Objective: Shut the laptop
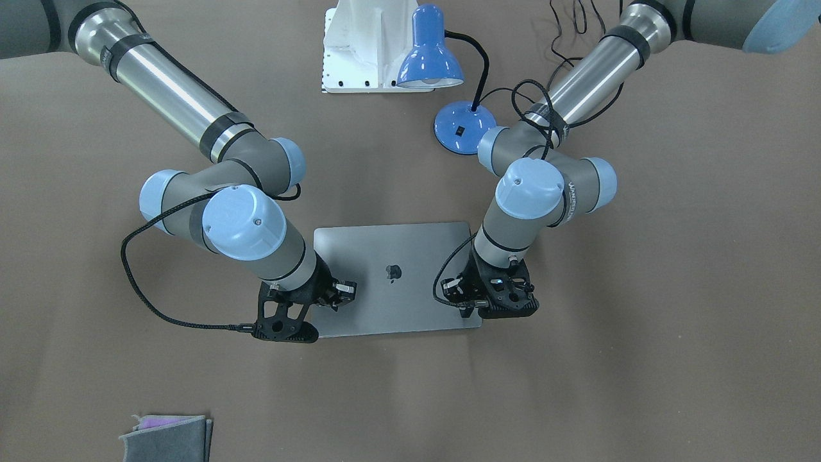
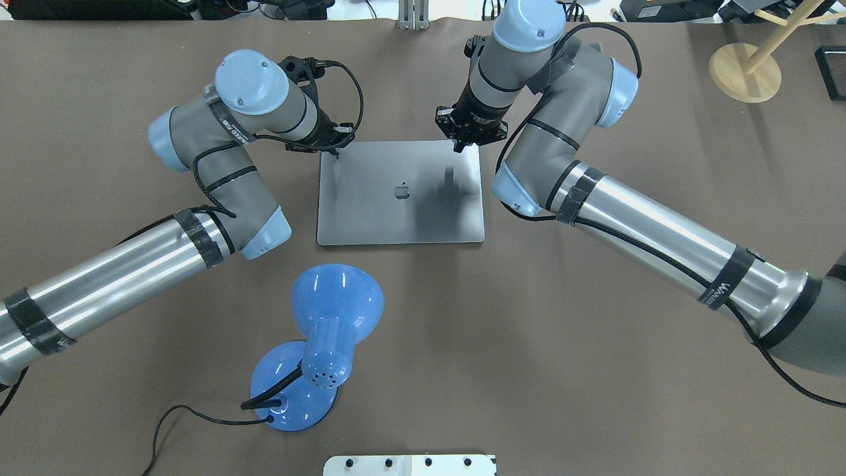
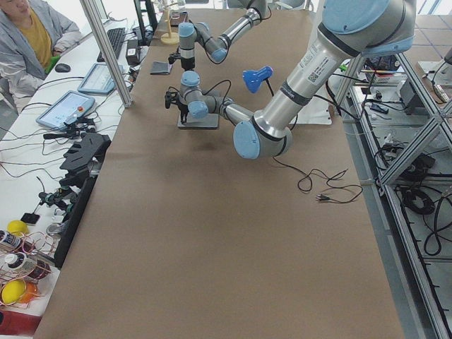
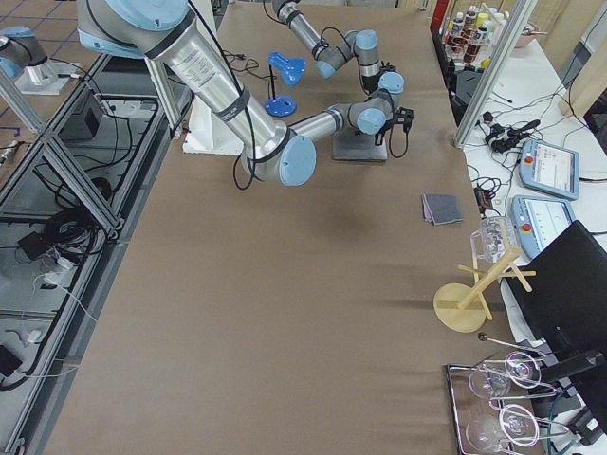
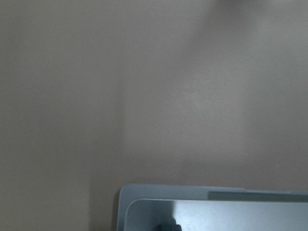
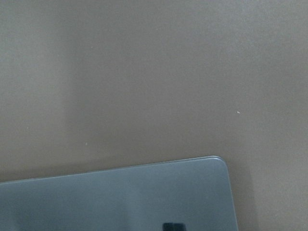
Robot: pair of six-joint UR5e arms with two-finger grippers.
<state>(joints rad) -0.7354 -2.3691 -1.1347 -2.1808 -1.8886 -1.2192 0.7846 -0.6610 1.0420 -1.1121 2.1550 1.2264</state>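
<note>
The space-grey laptop [image 2: 396,198] lies flat on the table with its lid down and the dark apple logo up. My left gripper [image 2: 336,153] points down at the lid's far left corner, fingers together. My right gripper [image 2: 457,147] points down at the far right corner, fingers together, and casts a shadow on the lid. In the front-facing view the left gripper [image 1: 463,307] and right gripper [image 1: 335,300] stand over the laptop [image 1: 394,282] near its edge. Each wrist view shows a lid corner [image 5: 144,207] [image 6: 202,183] with a dark fingertip at the bottom edge.
A blue desk lamp [image 2: 334,311] stands on the robot's side of the laptop, its cord trailing left. A white plate [image 1: 365,45] sits by the robot base. A folded grey cloth [image 1: 168,437] lies far off. A wooden stand [image 2: 743,73] is at far right.
</note>
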